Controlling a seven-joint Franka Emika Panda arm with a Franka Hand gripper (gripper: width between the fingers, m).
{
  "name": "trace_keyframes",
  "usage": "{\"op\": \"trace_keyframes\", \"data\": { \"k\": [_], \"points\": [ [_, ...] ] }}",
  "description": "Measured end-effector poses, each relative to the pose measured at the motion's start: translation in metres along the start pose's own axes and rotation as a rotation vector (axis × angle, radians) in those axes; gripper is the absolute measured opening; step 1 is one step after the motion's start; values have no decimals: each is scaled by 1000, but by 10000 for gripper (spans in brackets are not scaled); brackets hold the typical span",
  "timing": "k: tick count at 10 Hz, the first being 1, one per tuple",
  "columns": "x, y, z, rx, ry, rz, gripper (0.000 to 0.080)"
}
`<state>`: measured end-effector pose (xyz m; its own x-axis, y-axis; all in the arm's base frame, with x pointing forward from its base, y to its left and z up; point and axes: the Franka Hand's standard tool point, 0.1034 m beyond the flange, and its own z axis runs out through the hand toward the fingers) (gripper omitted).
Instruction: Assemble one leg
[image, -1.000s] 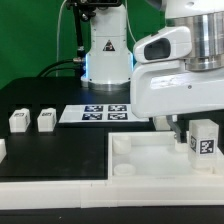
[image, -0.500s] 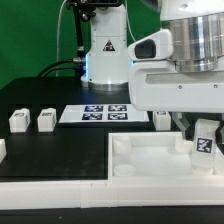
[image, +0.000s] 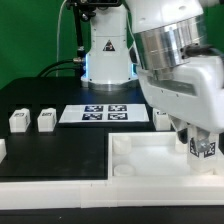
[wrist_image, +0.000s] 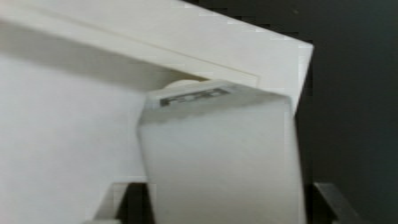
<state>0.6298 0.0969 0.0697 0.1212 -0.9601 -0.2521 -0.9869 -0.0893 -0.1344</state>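
My gripper (image: 203, 141) is shut on a white leg (image: 204, 147) with a black-and-white tag, holding it upright over the near right corner of the large white panel (image: 150, 160). In the wrist view the leg (wrist_image: 214, 150) fills the space between my fingers, its end close to the panel's raised corner rim (wrist_image: 231, 62). Two more legs (image: 19, 120) (image: 45, 120) stand on the black table at the exterior view's left. Another leg (image: 162, 119) shows behind my arm.
The marker board (image: 95, 113) lies flat behind the panel. The robot base (image: 105, 50) stands at the back. A white part (image: 2, 150) sits at the left edge. A white rail (image: 55, 192) runs along the front.
My wrist has tilted and turned, and the held leg has moved slightly down and toward the panel's corner. The other parts have not moved.
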Motion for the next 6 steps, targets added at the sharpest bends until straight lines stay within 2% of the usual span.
{"op": "trace_keyframes", "data": {
  "k": [1,3,4,5,6],
  "points": [
    [0,0,0,7,-18,110,307],
    [1,-1,0,8,-19,61,292],
    [1,-1,0,8,-19,21,366],
    [0,-1,0,5,-12,-46,366],
    [-3,-4,-2,-2,9,-260,504]
  ]
}}
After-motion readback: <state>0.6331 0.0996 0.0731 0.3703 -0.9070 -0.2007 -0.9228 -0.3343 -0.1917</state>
